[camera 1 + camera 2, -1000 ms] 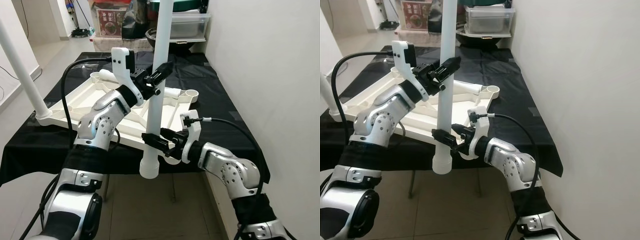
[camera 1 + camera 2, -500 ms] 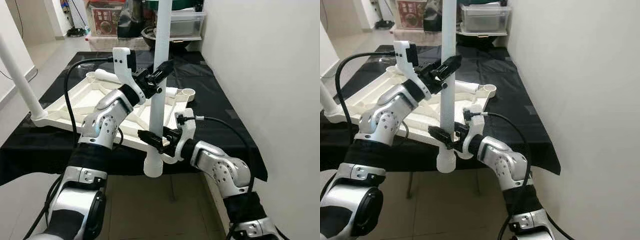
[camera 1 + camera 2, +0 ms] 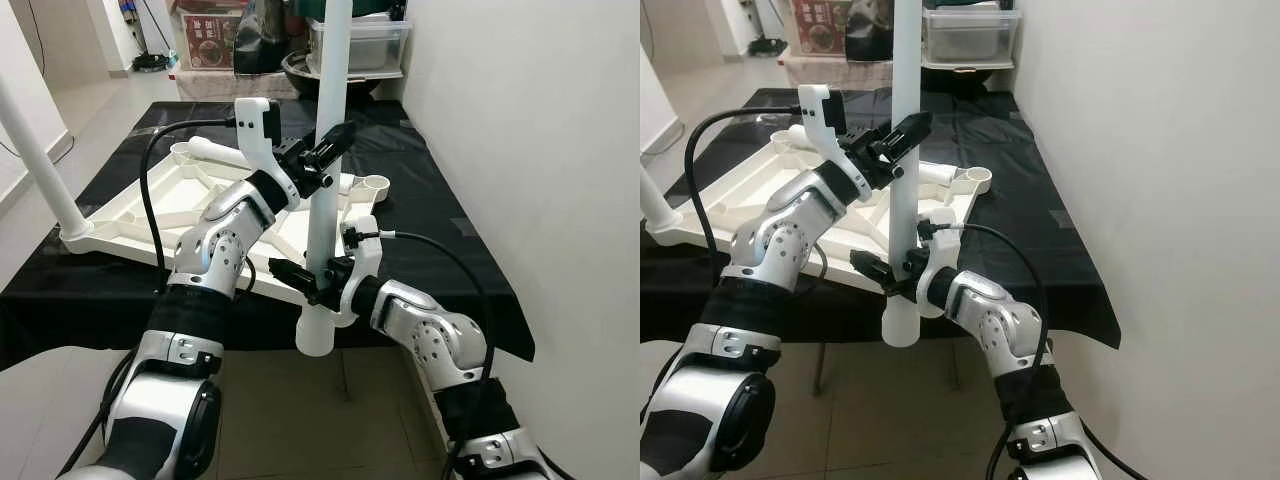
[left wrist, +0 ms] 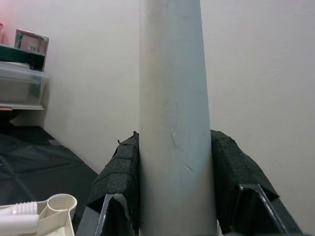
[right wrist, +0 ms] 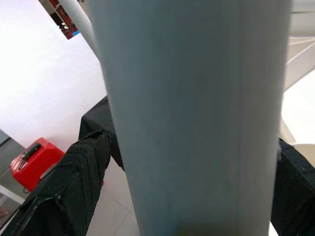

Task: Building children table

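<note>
Both grippers hold one white leg (image 3: 326,140), a long plastic tube standing upright just off the near edge of the table (image 3: 440,215), which is draped in black cloth.

- Left gripper (image 3: 322,160): clamped across the leg high up, black pads (image 4: 123,172) pressed to either side of the tube.
- Right gripper (image 3: 300,282): clamped across the same leg low down, just above its flared foot.
- Foot of the leg hangs free over the tiled floor (image 3: 270,410), below the table edge.
- White tabletop (image 3: 170,205) lies upside down on the black cloth, ribs showing. One leg (image 3: 35,150) already stands in its near-left corner. An open round socket (image 3: 376,185) sits at the right corner, near the held leg.

Handling, as a judgement: the leg looks hollow, light and stiff, with a smooth and likely slippery skin. Two grips spaced well apart along its length suit it, since one grip alone would let the long tube swing. It should bear firm squeezing without harm. Seating it will call for the end lined up square over a socket; a tilted entry may jam or tip the tabletop.

Stacked storage boxes (image 3: 365,45) stand beyond the table's far end.
</note>
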Controlling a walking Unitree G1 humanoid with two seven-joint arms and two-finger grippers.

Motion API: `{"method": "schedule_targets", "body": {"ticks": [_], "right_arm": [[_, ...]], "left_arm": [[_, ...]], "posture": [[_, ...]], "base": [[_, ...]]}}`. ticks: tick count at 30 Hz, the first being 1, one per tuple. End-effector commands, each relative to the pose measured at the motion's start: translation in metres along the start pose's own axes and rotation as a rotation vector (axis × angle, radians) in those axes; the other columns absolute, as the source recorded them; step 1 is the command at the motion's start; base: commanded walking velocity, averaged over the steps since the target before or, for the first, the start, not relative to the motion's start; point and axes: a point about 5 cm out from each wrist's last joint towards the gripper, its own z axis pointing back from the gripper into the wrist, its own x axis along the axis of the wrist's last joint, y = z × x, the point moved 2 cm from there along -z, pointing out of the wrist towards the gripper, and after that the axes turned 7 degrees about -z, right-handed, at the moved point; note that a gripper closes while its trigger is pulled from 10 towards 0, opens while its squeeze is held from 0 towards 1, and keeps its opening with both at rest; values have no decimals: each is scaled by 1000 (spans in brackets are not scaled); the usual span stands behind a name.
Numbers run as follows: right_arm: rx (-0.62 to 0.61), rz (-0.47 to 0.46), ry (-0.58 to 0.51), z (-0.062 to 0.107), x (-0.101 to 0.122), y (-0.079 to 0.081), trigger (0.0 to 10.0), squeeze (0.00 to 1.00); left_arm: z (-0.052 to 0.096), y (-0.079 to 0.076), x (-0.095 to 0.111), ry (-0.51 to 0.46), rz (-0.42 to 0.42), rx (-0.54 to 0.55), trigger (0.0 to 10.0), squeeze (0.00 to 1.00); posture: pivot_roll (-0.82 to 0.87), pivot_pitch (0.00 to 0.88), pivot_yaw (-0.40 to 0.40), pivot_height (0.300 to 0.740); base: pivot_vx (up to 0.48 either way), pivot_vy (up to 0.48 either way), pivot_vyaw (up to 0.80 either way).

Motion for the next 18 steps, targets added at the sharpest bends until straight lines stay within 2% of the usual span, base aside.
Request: {"method": "schedule_targets", "body": {"ticks": [1,18], "right_arm": [[3,9,-2,-4,0,2,10000,0],[-3,26,-12,-8,4,2,10000,0]], "left_arm": [[-7,-7,3,-17,-1,-32,10000,0],[-11,-16,-3,-17,18,-49,10000,0]], "posture": [[53,71,-27,740],[52,66,-23,740]], "base": [[0,0,0],[0,0,0]]}}
